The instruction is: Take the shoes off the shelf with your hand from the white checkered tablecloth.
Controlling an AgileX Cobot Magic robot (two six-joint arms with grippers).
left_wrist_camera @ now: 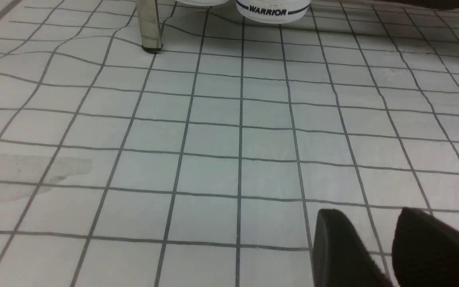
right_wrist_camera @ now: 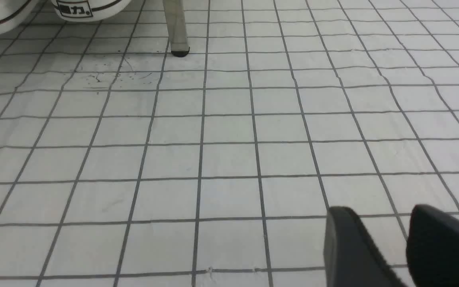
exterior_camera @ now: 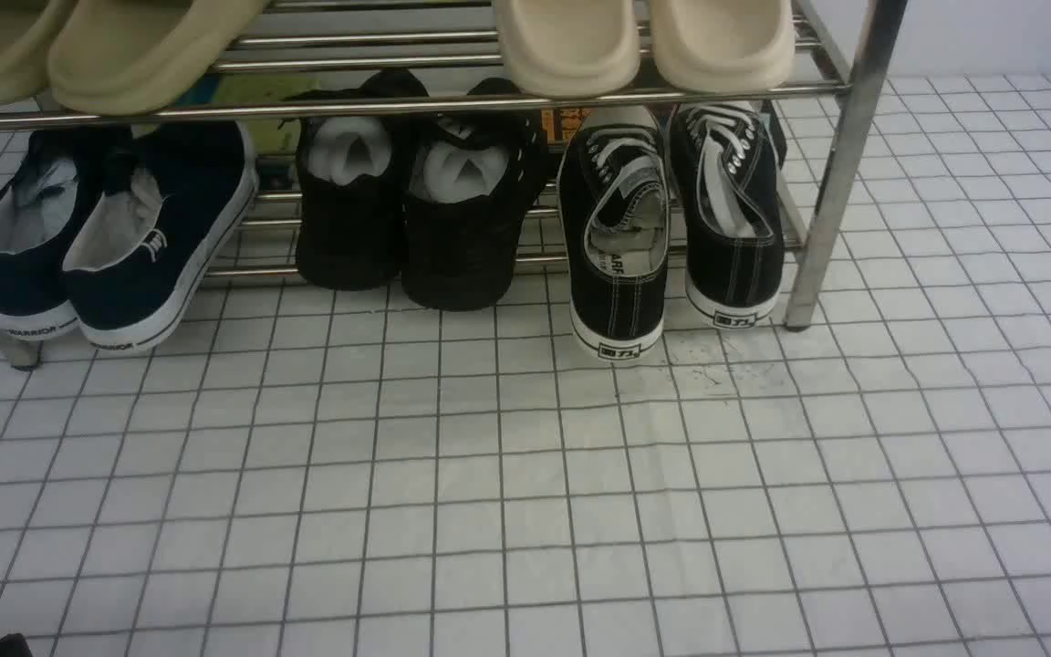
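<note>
- The black canvas shoes [exterior_camera: 671, 219] are sitting on the lower tier of the chrome shelf [exterior_camera: 840, 182], a bit right of center near the top of the front view, tucked right beside the shelf's right-hand front leg.
- They're pointing away from the camera: toes and white laces are heading toward the back of the shelf, and the heels with the little white labels are facing us. So each shoe's long axis is running roughly bottom-to-top in the frame, with the two lying side by side and close to parallel.
- Both are tilting heel-down, with the heels poking out past the front tube. The left one of the pair is sticking out further, and its heel looks like it's resting on the white checkered tablecloth [exterior_camera: 525, 511].
- The right tool [right_wrist_camera: 379, 213] is only showing up in the lower right of its own wrist view. Its two dark fingers are standing moderately apart, with nothing but cloth between them.
- In that same view the shoes' heels are peeking in at the upper left corner, well apart from the tool, with the shelf leg just to their right.
- The left tool [left_wrist_camera: 369, 213] is looking much the same in the lower right of its wrist view, fingers apart and gripping nothing, over bare cloth.
- Navy sneakers [exterior_camera: 106, 237] and all-black shoes [exterior_camera: 416, 210] are sharing the lower tier further left, and beige slippers [exterior_camera: 644, 46] are sitting up top.
</note>
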